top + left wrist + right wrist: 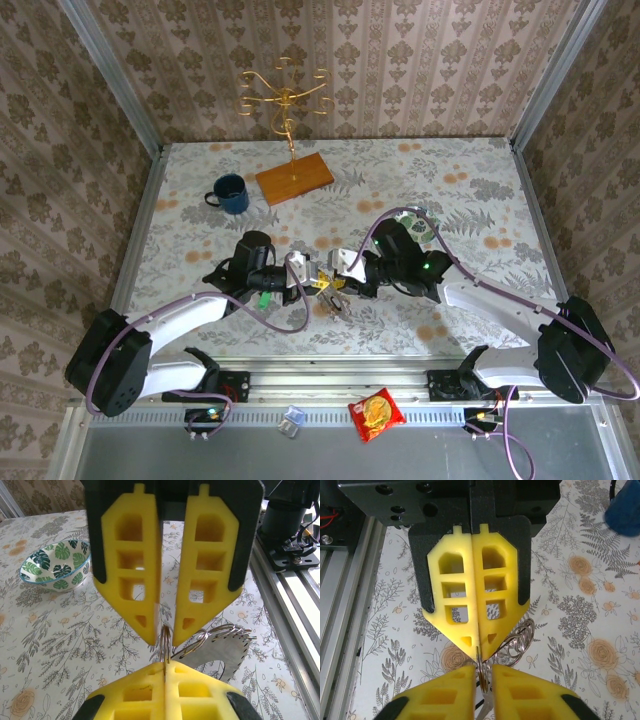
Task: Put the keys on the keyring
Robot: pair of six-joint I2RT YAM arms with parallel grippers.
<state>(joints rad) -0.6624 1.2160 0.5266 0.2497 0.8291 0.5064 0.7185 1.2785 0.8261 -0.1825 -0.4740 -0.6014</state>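
The work is at the threading step, with both arms meeting over the desk (450, 180) towards its near edge. The left gripper (165, 672) has its yellow pads pressed flat together, pinching the thin wire of the keyring (165, 642). The ring stands edge-on out of the tips and looks to be held clear of the desk. The right gripper (483, 674) faces it tip to tip, its jaws a narrow slit apart with the same wire running into the slit. Whether those pads bite on the wire or merely flank it I cannot tell. Just beside the ring, a flat silver piece (220, 655) with a round hole hangs by a fan of wire coils (227, 629) (possibly the ring's own turns sprung apart, though that is a guess). As I judge it, the next move calls for one side to hold the ring steady while the other prises a turn open and feeds a key's hole onto the wire end. That is a fine job for pads this broad, and the wire could easily twist or slip out. The keys themselves are hard to make out. From above, the gripper bodies cover the meeting point, and in the wrist views the near fingers hide the lower part of the ring, so I cannot say whether any key is on it.
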